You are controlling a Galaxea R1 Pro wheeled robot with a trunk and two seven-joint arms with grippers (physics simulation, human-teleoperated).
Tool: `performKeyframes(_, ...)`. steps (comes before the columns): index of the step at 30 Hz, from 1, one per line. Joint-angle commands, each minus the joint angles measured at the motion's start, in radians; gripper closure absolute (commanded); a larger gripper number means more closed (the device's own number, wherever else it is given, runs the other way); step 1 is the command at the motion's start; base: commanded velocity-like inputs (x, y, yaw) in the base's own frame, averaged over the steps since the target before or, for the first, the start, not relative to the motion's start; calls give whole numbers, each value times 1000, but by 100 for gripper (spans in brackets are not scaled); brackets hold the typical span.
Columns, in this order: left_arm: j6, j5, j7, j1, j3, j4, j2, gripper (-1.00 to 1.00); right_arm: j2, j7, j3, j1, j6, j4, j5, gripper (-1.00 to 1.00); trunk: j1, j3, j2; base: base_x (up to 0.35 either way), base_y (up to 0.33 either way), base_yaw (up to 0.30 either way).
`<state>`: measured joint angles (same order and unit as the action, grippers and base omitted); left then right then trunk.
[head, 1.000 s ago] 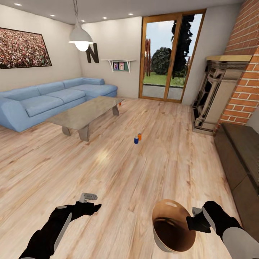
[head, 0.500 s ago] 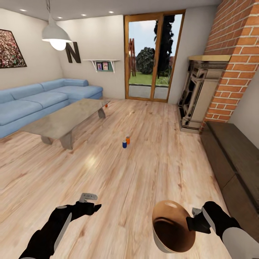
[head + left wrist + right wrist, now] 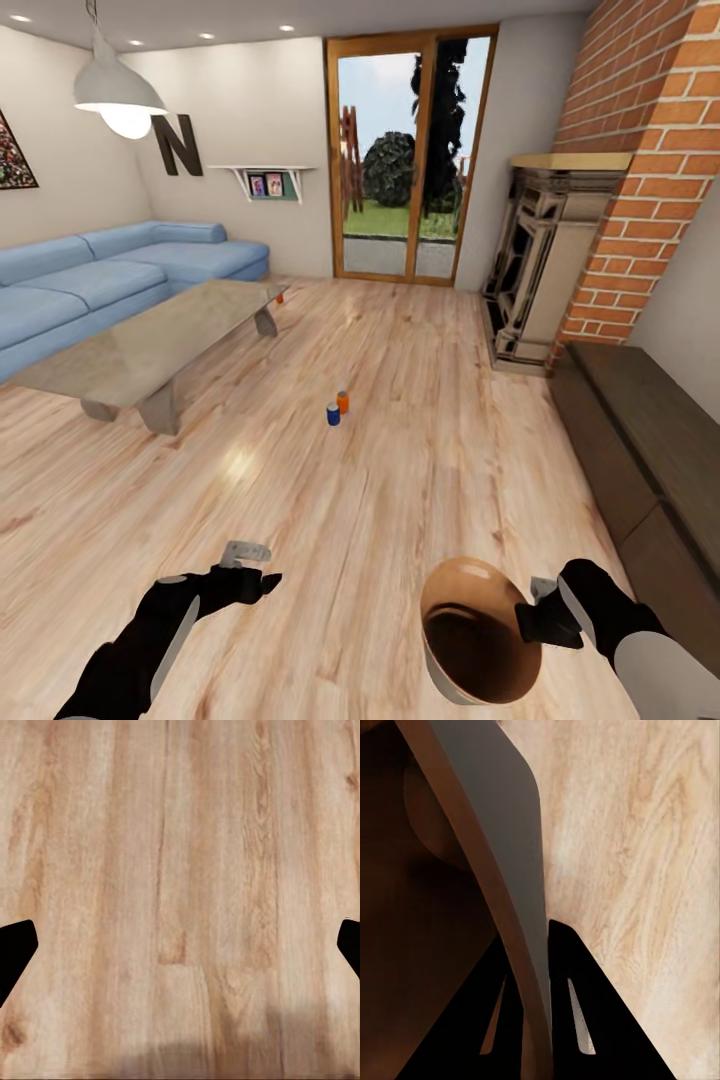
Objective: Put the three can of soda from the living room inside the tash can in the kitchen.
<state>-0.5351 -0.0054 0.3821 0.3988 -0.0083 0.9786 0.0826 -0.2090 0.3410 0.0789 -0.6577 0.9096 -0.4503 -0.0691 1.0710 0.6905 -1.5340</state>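
A dark blue soda can (image 3: 333, 414) and an orange one (image 3: 343, 402) stand side by side on the wood floor, mid-room, well ahead of both arms. A second orange can (image 3: 280, 297) peeks out by the far end of the low grey table (image 3: 150, 345). The trash can (image 3: 480, 630), grey outside and brown inside, hangs low at my right, with my right gripper (image 3: 535, 620) shut on its rim. In the right wrist view the gripper (image 3: 536, 1020) pinches the bucket wall (image 3: 487, 817). My left gripper (image 3: 252, 565) is open and holds nothing; the left wrist view shows it (image 3: 180, 945) over bare floorboards.
The blue corner sofa (image 3: 90, 280) stands behind the table at the left. A brick fireplace (image 3: 545, 270) and a dark low bench (image 3: 640, 450) line the right wall. Wood-framed glass doors (image 3: 405, 160) close the far end. Open floor lies between me and the cans.
The whole head view has shifted, so the camera has turned right and come closer; sofa and table slid left and the cans look nearer. Both arms and the held trash can keep their pose.
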Motion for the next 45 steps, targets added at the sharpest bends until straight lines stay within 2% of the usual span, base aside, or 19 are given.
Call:
performKeyframes(1,0,1,0,0,0,-26,0,-100,0,8,3,0,5,0,29,100,0,0,0,324,0,-1)
performKeyframes(5,2,5,0,0,0,-86,0,-100,0,6,2,0,5,-1,29,100,0,0,0,324,0,-1)
performKeyframes(10,9,4,-1,0,0,-107,0,-100,0,4,2,0,5,-1,29,100,0,0,0,324,0,0)
performKeyframes(45,18,7,0,0,1,-110,-1,-100,6,-23,4,0,5,1,33,100,0,0,0,324,0,0)
